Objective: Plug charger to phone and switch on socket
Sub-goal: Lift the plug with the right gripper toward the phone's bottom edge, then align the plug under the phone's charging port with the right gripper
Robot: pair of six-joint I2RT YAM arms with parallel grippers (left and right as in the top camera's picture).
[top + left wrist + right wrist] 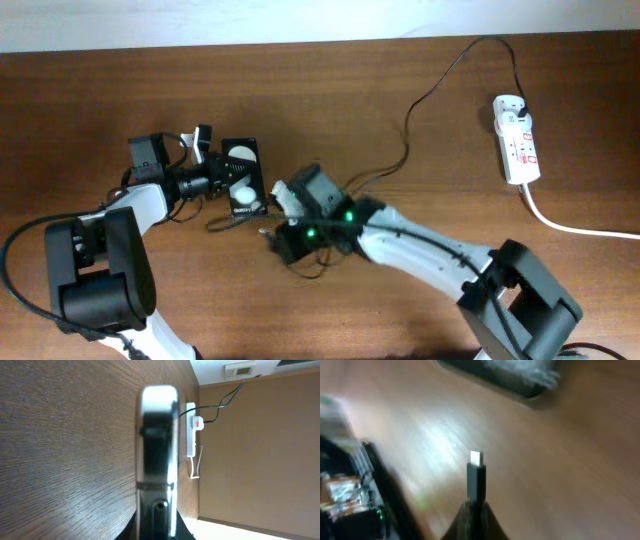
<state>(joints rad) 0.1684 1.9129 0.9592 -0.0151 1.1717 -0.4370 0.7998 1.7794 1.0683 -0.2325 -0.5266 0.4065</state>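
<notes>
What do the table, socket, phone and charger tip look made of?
Table: wood or wood-look laminate, matte brown, grain lines visible.
Socket: probably plastic, smooth white moulded body.
Phone: glossy glass-like front, mirrors two round lights.
Charger tip: pale, likely metal, on a black plastic-looking sleeve; view blurred.

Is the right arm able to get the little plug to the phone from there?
Probably yes. The right gripper holds the charger tip close to the phone, with only bare table between them, and the left gripper grips the phone.
</notes>
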